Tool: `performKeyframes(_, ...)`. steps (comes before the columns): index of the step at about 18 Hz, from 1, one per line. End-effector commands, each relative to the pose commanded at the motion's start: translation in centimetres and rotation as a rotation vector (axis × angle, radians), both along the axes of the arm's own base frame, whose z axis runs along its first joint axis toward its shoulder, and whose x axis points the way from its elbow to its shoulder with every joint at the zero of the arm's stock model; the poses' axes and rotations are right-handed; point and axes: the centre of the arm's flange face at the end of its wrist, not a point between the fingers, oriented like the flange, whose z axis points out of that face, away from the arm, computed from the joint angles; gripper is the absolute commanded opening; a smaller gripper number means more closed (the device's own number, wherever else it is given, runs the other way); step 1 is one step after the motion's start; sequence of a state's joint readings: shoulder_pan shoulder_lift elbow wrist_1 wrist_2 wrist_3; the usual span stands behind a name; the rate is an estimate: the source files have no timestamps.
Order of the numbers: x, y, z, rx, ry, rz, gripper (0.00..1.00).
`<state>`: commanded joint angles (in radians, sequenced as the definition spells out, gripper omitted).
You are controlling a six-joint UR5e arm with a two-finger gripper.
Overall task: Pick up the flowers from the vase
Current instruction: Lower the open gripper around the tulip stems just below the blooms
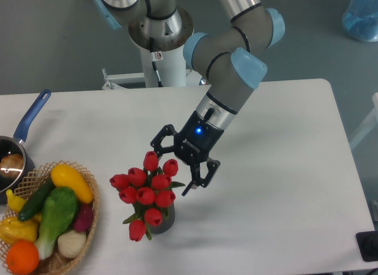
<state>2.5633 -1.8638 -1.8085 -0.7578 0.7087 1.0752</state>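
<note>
Nine or so red tulip buds make up the flowers [146, 192], and you can see them standing in the vase [163, 221], a small dark grey cylinder near the front of the white table [283, 168]. Your gripper [172, 168] hangs just above and behind the bunch with its fingers spread apart, one at the upper left buds and the other at the right side; you cannot tell whether either finger touches a bud. To your left sit a wicker basket [88, 227] of vegetables and a blue-handled saucepan [23, 133], both well apart from the vase.
</note>
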Motion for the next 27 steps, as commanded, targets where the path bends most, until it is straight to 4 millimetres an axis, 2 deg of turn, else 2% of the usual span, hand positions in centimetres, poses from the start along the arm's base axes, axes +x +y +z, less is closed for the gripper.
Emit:
performKeyframes(10, 1.2, 1.3, -0.5, 0.003, 0.009, -0.045, 1.0)
performKeyframes(15, 1.3, 1.6, -0.7, 0.009, 0.007, -0.051, 1.0)
performKeyframes(22, 1.7, 3.0, -1.1, 0.015, 0.013, -0.074, 1.0)
performKeyframes(27, 1.8, 3.4, -0.7, 0.025, 0.014, -0.08, 1.0)
